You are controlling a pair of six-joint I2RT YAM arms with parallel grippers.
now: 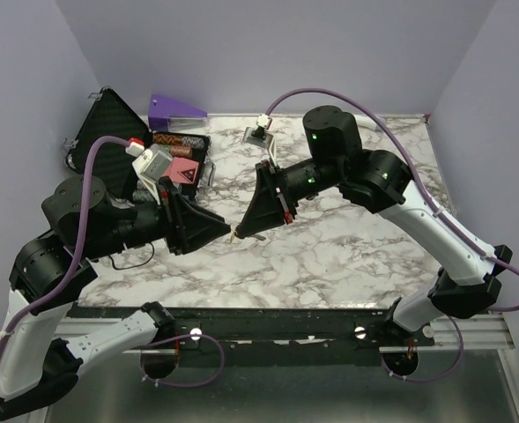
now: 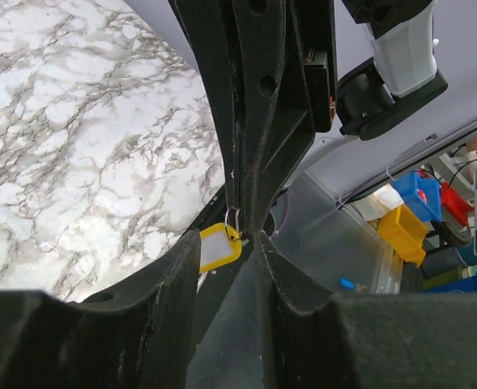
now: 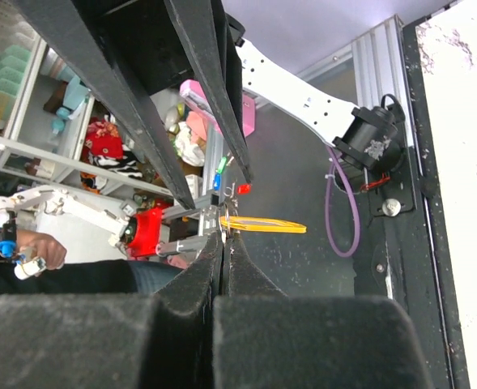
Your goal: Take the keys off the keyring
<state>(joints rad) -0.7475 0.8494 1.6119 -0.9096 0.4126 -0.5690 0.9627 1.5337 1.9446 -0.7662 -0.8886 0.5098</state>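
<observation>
Left wrist view puts your left gripper point(image 2: 228, 243) right at the work. Its fingers point(image 2: 169, 279) stand a narrow gap apart, and the keys point(image 2: 218, 248), showing as a flat yellow tag with a white face, hang in that gap. They lie against the finger on the marble side and short of the other, so you bracket them rather than clamp them. Just above, the keyring point(image 2: 233, 219), a thin wire loop, comes out at the tips of the right gripper point(image 2: 241, 203). Its own wrist view shows those fingers pressed together with no gap, so I judge it pinches the loop to anchor it while your left works the tag. The tag faces the left camera flat and the right camera edge-on, which should suit a pull along the wire. In the top view both arms reach inward and meet tip to tip above the middle of the marble table point(image 1: 347, 256), well apart from the black case point(image 1: 100, 132) at the far left, with room to draw apart.
</observation>
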